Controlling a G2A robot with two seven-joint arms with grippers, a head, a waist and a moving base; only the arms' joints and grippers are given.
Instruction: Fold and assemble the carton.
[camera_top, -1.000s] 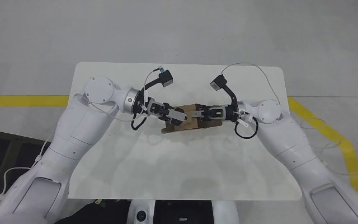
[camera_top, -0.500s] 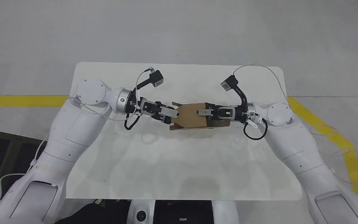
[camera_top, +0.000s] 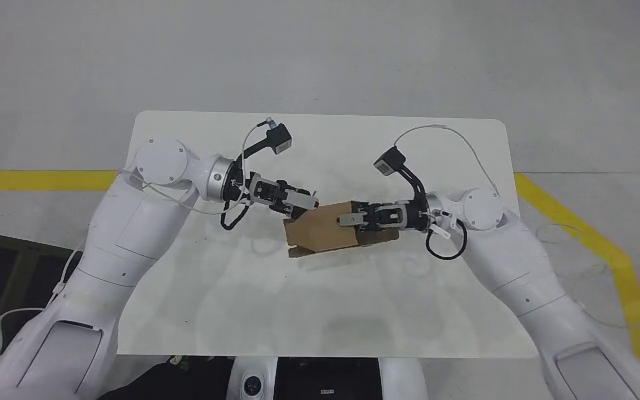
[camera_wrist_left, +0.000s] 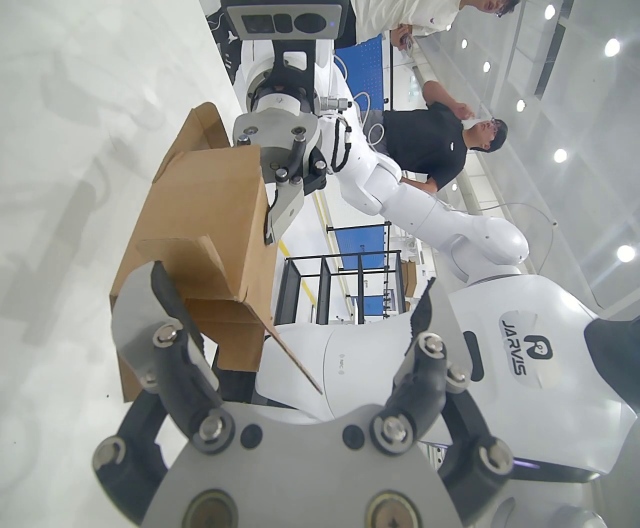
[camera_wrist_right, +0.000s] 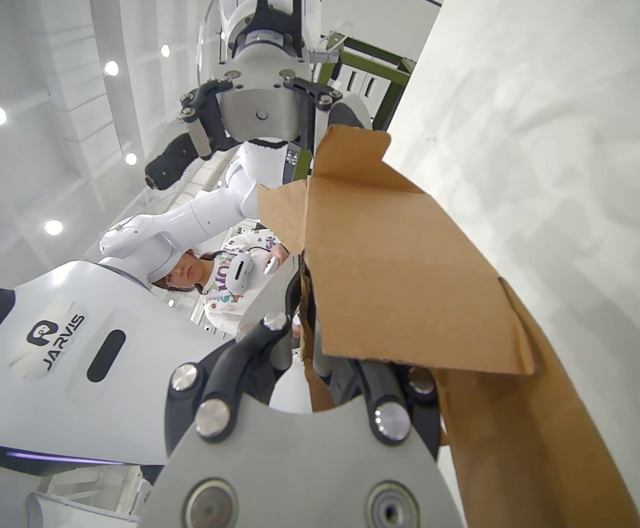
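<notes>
A brown cardboard carton (camera_top: 325, 233), partly opened with loose end flaps, is held tilted well above the white table (camera_top: 200, 300). My right gripper (camera_top: 352, 217) is shut on the carton's right-hand panel. In the right wrist view the carton (camera_wrist_right: 400, 270) wall passes between the fingers of the right gripper (camera_wrist_right: 310, 345), and one finger is hidden behind the cardboard. My left gripper (camera_top: 303, 201) stands open at the carton's left far corner. In the left wrist view, a flap edge of the carton (camera_wrist_left: 200, 215) shows between the spread fingers of the left gripper (camera_wrist_left: 290, 320).
The table's edges lie well away from the carton on every side. A yellow floor line (camera_top: 60, 180) runs beside the table.
The right gripper has carried the carton left and toward the table's front, turning it at an angle. The left gripper has stayed open and moved only slightly.
</notes>
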